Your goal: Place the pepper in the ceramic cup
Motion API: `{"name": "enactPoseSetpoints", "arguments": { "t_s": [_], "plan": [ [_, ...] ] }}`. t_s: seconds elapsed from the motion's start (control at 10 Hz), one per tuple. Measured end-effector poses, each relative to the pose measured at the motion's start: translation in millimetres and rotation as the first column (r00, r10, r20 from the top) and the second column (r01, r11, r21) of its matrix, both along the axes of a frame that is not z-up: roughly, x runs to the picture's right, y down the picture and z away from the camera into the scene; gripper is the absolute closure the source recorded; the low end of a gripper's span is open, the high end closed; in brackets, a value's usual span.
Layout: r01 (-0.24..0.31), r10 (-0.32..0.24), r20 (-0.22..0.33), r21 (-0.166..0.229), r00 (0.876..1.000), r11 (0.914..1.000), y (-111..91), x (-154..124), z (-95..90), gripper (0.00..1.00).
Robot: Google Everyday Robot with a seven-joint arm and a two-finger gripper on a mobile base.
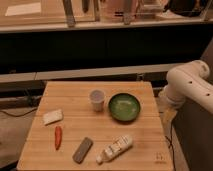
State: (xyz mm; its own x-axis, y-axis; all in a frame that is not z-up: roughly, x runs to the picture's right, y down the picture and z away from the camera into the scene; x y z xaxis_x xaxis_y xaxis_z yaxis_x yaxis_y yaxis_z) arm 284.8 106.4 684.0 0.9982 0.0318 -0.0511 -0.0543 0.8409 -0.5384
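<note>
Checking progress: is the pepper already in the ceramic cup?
No: the pepper lies on the table, apart from the ceramic cup; gripper in view.

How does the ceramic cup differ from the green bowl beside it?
The ceramic cup is whitish-grey, while the green bowl is dark green. The cup is narrow and taller, the bowl wide and shallow. The cup stands left of the bowl. Both are round, upright and look empty on the wooden table. The gripper is in view at the arm's end, right of the table.
</note>
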Motion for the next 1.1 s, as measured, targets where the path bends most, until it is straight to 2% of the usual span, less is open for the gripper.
{"name": "enactPoseSetpoints", "arguments": {
  "t_s": [1.1],
  "plan": [
    [0.000, 0.000, 0.000, 0.000, 1.000, 1.0000, 0.0, 0.0, 0.0, 0.20]
  ]
}}
